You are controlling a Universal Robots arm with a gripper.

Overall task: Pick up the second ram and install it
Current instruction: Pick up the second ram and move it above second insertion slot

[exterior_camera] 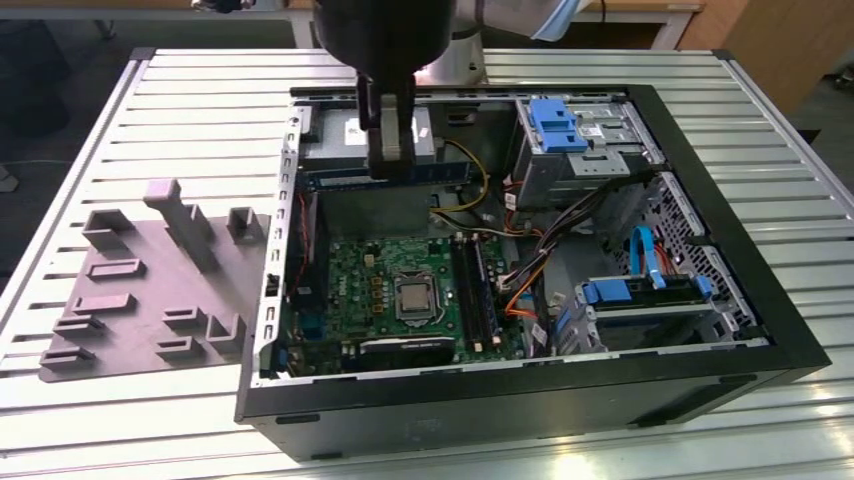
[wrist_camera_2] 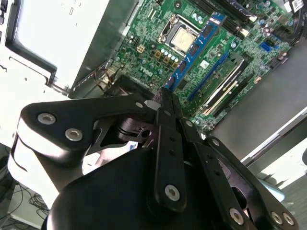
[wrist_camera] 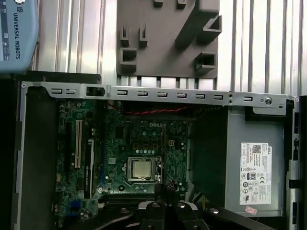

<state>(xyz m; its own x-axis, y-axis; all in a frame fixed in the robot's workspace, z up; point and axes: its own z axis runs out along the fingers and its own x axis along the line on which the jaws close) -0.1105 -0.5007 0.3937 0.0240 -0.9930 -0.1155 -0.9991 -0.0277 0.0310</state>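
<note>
I'm clamping one ram [exterior_camera: 334, 181] in my one gripper [exterior_camera: 388, 172] above the open case [exterior_camera: 534, 400], at twelve o'clock from the CPU [exterior_camera: 415, 298] in the exterior view. One tray [exterior_camera: 134, 300] is lying at the case's nine o'clock.

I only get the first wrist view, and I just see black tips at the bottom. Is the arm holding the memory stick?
Observer: Yes. In the second wrist view the gripper has its jaws shut on the ram, a blue stick.
Operator: Is it in its slot yet?
Observer: No. In the exterior view it is held over the open case, apart from the black slots.
Operator: What's past the slots?
Observer: There are blue drive brackets, at the exterior view's right.
</note>
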